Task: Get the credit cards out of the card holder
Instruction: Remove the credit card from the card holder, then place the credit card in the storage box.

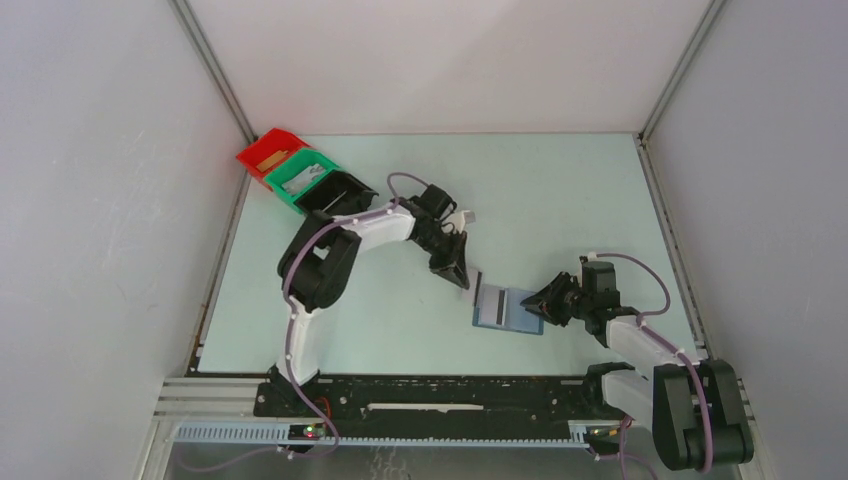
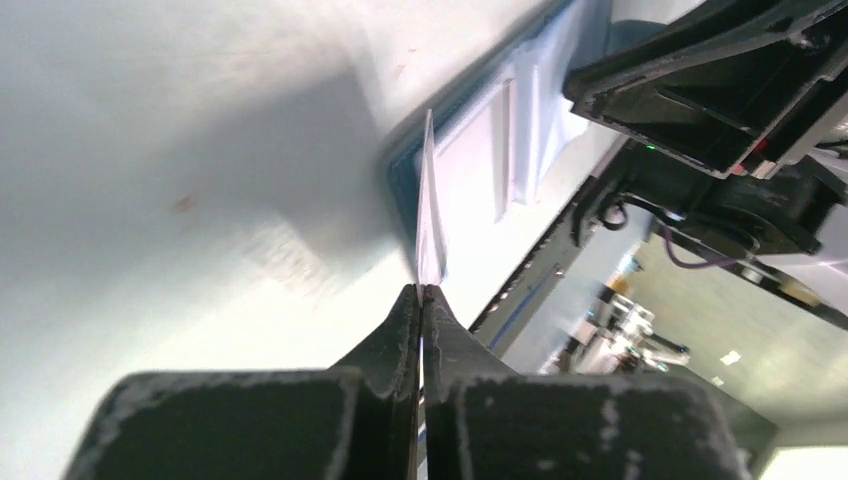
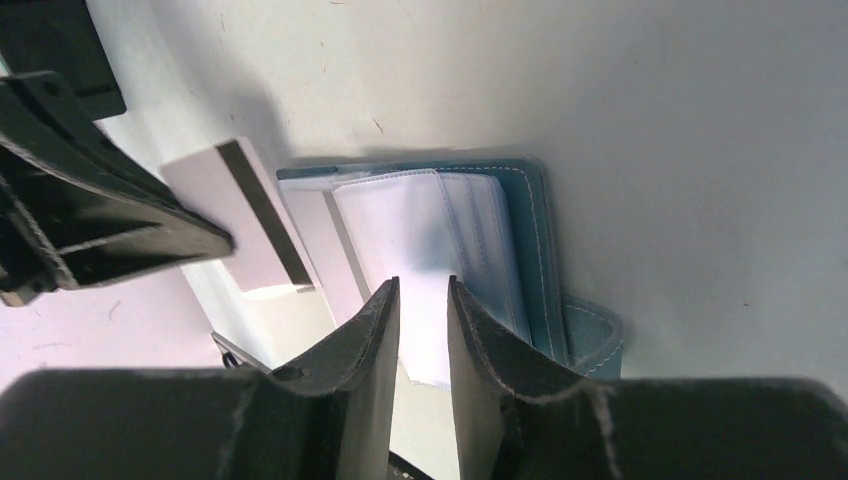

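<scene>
Red bin (image 1: 266, 152), green bin (image 1: 298, 176), black bin (image 1: 346, 190) side by side

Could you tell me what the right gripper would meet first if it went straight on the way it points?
Most likely the white sleeves of the open card holder, directly ahead of the right gripper, though depth is unclear. The credit card in the left gripper sits off to one side.

Jaws clamped on pale card (image 2: 428, 215), card holder (image 2: 480, 150) behind

The left wrist sees the credit card (image 2: 429, 205) edge-on, faces hidden, with the card holder (image 2: 470, 160) beyond blurred.
</scene>
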You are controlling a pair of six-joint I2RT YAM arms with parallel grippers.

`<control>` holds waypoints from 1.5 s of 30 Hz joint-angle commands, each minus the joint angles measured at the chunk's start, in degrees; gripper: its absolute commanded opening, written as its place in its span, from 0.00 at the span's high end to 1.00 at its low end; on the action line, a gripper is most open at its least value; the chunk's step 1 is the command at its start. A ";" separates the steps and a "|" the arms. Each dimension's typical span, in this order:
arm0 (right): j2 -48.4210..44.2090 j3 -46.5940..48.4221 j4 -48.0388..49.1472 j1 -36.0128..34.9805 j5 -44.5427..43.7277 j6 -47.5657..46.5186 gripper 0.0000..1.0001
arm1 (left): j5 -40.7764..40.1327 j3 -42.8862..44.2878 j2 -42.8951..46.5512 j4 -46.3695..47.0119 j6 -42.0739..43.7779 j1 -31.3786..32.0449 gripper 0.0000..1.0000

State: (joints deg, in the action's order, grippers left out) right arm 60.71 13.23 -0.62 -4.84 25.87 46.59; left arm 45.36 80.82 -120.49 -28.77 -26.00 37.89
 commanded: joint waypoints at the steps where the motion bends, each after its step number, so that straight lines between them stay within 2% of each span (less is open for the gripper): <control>1: 0.09 -0.10 -1.18 0.40 -1.04 -0.71 0.67 | -13.74 8.45 6.57 -19.00 14.12 -1.92 1.00; 4: -0.31 -0.01 -1.09 0.64 -0.66 -1.12 0.67 | -26.05 13.64 9.13 -26.95 20.40 -3.18 1.00; 8: -0.24 0.46 -2.08 1.27 0.53 -2.43 0.66 | -51.39 17.61 13.04 -32.02 27.05 -5.18 1.00; 10: 0.16 0.52 -2.05 1.52 0.65 -2.85 0.65 | -66.85 17.88 15.07 -30.38 29.15 -6.36 1.00; 15: 2.87 1.20 -0.69 2.03 2.35 -3.36 0.64 | -85.27 18.18 15.66 -23.20 40.60 -10.47 1.00; 17: 2.74 1.35 -0.94 2.03 1.94 -3.67 0.63 | -91.02 16.62 14.64 -17.22 46.68 -12.49 1.00; 21: 2.07 1.97 -2.25 2.41 1.58 -4.59 0.60 | -92.78 16.30 12.14 -9.04 55.38 -16.97 1.00; 26: 0.97 2.76 -4.34 2.85 1.39 -5.33 0.57 | -93.59 16.89 10.26 -0.78 61.74 -20.38 1.00; 33: -0.78 4.57 -7.42 2.99 1.01 -5.35 0.54 | -90.40 20.96 3.99 2.16 64.84 -24.76 1.00; 45: -0.74 5.39 -8.12 3.31 0.58 -4.75 0.52 | -83.20 20.64 -2.24 5.88 65.70 -28.59 1.00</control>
State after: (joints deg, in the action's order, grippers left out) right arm 60.42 16.67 -7.84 -1.93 27.68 42.70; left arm -40.27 99.22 -122.58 -25.91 38.61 10.02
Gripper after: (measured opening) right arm 0.470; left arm 0.008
